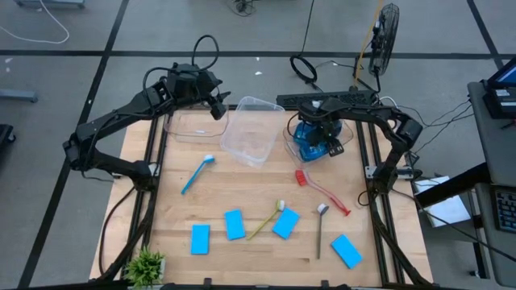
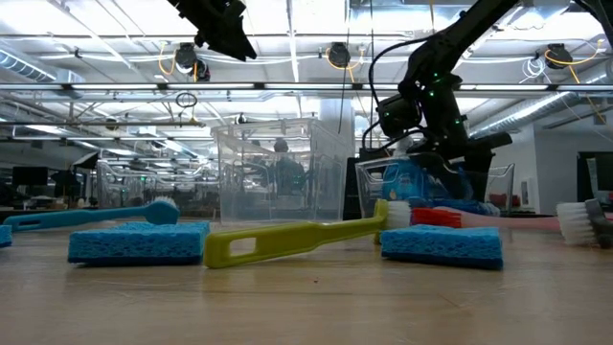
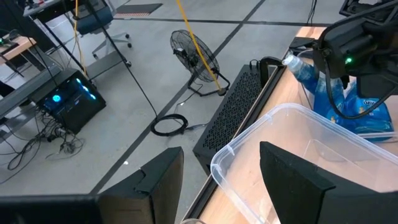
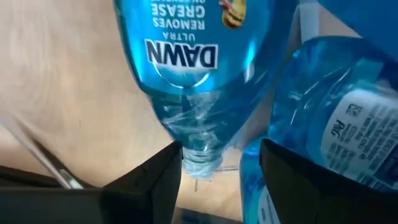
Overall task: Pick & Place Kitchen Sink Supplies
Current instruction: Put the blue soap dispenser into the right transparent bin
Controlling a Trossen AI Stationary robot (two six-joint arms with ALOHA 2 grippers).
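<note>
The blue-liquid bottles [image 1: 310,138] lie bunched in a clear tub [image 1: 345,146] at the far right of the worktop [image 1: 242,201]. The right claw [image 1: 321,129] is down among them; its wrist view shows a Dawn bottle [image 4: 193,68] right in front of its spread fingers [image 4: 149,180], with another bottle [image 4: 336,124] beside it. The fingers stand apart with the bottle's narrow end between them, and I cannot tell whether they grip it or merely frame it. In the low view that claw [image 2: 426,144] hangs over the tub [image 2: 498,182] of blue bottles [image 2: 412,182].

On the open wood in front lie the other supplies: a red brush [image 1: 322,189] just before the bottle tub, a grey brush [image 1: 320,229] near it, a yellow brush [image 1: 266,220] in the middle, and a blue brush [image 1: 197,173] to the left. Four blue sponges sit along the near side: one [image 1: 200,238], a second [image 1: 235,225], a third [image 1: 285,223] beside the yellow brush's head, and a fourth [image 1: 347,250] on the right.

A second clear tub [image 1: 250,129] stands tilted at the middle back, a third tub [image 1: 189,127] left of it. The left claw [image 1: 216,106] hovers above these two, released and empty, its fingers [image 3: 155,180] wide apart. A potted plant [image 1: 145,266] sits at the near left corner.
</note>
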